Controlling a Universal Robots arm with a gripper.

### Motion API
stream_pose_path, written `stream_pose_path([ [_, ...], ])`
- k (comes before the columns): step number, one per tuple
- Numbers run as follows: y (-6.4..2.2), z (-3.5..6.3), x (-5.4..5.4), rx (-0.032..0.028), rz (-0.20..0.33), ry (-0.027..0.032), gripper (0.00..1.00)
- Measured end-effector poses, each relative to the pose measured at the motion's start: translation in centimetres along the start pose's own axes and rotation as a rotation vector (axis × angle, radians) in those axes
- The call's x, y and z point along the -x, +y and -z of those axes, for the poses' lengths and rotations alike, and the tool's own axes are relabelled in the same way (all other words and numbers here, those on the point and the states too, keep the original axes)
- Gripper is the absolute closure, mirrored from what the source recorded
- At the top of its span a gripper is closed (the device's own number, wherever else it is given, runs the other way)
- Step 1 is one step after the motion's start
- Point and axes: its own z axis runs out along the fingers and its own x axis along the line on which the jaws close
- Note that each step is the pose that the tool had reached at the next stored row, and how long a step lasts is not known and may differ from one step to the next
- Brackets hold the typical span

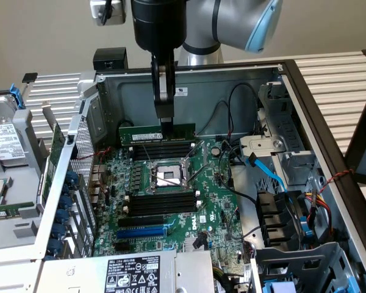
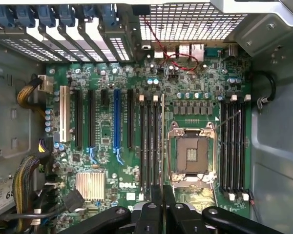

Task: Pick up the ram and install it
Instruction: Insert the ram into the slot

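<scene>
the ram (image 1: 140, 129) hangs pinched near its middle by the gripper (image 1: 166, 124), well above the near bank of black slots (image 1: 152, 149), its long axis running from the exterior view's left to its right, parallel to those slots.

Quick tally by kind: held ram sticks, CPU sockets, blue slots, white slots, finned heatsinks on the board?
ram, held: 1
CPU socket: 1
blue slot: 1
white slot: 1
finned heatsink: 1
Total: 5
</scene>
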Motion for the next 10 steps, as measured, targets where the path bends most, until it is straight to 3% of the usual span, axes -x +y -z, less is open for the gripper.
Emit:
stream_pose_path([
  [6, -0.05, -1.14, -1.3, 0.0000, 0.000, -0.0003, 0.87],
  [7, -0.03, -2.51, -1.4, 0.0006, 0.001, -0.0012, 0.87],
  [9, -0.04, -2.58, -1.3, 0.0018, 0.002, -0.0015, 0.87],
  [10, -0.04, -2.63, -1.1, 0.0061, 0.003, -0.0010, 0.87],
])
